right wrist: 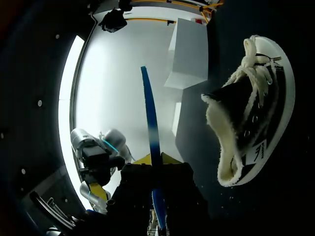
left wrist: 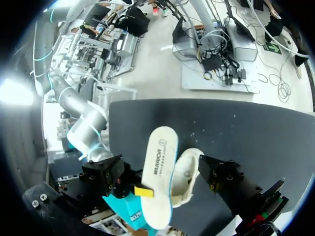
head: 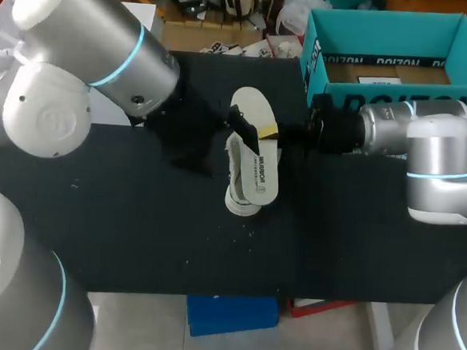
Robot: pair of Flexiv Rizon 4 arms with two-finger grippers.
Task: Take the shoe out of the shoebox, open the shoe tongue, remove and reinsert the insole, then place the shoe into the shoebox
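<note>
White insole (head: 259,173) is out of the shoe (head: 241,203), pinched edge-on between the yellow tips of the right gripper (right wrist: 153,160), which is closed on it. It is held over the shoe and lengthwise along it, likely lined up for sliding back in. Shoe appears to stand on its sole on the black table (head: 134,216), mouth toward the insole. Left gripper (head: 191,144) sits just beside the shoe, probably to steady it; it is open. Teal shoebox (head: 311,44) stands at the table's far right, no shoe in it.
</note>
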